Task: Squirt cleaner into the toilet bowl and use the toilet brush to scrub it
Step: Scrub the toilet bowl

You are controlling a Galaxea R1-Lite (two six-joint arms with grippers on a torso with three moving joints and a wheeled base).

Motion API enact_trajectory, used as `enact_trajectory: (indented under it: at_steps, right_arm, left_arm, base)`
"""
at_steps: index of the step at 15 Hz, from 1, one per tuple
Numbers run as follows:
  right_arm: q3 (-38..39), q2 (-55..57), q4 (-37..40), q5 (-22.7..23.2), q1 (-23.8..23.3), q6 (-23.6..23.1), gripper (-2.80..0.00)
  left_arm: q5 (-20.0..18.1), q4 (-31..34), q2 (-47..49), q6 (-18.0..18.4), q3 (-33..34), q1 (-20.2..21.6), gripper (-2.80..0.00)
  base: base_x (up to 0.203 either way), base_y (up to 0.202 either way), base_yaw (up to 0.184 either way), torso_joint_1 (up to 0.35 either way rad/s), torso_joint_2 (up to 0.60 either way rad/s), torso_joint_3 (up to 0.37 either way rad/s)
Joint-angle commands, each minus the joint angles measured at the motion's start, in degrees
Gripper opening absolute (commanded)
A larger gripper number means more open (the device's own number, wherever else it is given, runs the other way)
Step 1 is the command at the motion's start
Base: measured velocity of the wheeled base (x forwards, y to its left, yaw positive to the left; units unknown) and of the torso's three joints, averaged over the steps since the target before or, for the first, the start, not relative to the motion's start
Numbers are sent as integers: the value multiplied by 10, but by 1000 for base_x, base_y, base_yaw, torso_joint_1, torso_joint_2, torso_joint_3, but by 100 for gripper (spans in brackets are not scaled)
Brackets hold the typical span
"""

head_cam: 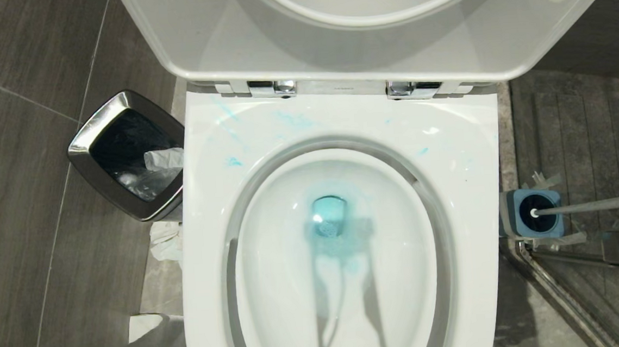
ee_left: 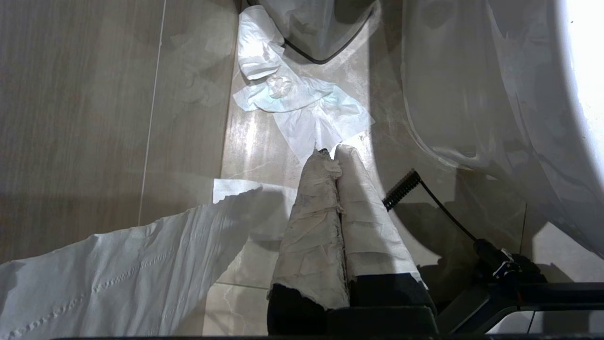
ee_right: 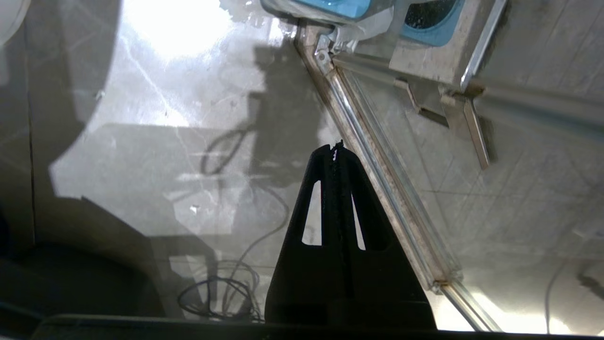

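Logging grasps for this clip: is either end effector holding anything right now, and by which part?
Nothing is held. The left end effector and right end effector are both shut on nothing, and the toilet brush sits in its holder.

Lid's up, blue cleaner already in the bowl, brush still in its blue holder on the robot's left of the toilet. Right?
Not quite. The brush does stand in its blue holder, but on the robot's right of the toilet, as the head view shows; the bin is on the left. The lid is up and blue cleaner tints the bowl.
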Motion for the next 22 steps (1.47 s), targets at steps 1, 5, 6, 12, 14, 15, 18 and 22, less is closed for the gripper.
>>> enact_trajectory:
  at_steps: [1, 5, 6, 12, 14, 15, 18, 22]
  right_arm:
    - [4, 76, -38, 17, -27, -1, -280]
    - [-9, 159, -110, 48, -54, -4, 0]
    - [-18, 172, -115, 49, -54, -6, 0]
    - [8, 216, -235, 59, -53, -47, 0]
    - [8, 239, -269, 58, -52, -60, 0]
    - [8, 250, -272, 54, -53, -62, 0]
    - [8, 282, -308, 38, -54, -61, 0]
    - [-39, 354, -368, 37, -54, -45, 0]
  left_arm:
    - [0, 0, 0, 0, 4, 0, -280]
    - [0, 0, 0, 0, 4, 0, -280]
    - [0, 0, 0, 0, 4, 0, -280]
    - [1, 0, 0, 0, 4, 0, -280]
    - [1, 0, 0, 0, 4, 0, -280]
    - [0, 0, 0, 0, 4, 0, -280]
    - [0, 0, 0, 0, 4, 0, -280]
    - [1, 0, 0, 0, 4, 0, -280]
  base:
    - [0, 0, 0, 0, 0, 0]
    - [0, 0, 0, 0, 0, 0]
    - [0, 0, 0, 0, 0, 0]
    - [0, 0, 0, 0, 0, 0]
    - [0, 0, 0, 0, 0, 0]
    - [0, 0, 0, 0, 0, 0]
    - [0, 0, 0, 0, 0, 0]
    - [0, 0, 0, 0, 0, 0]
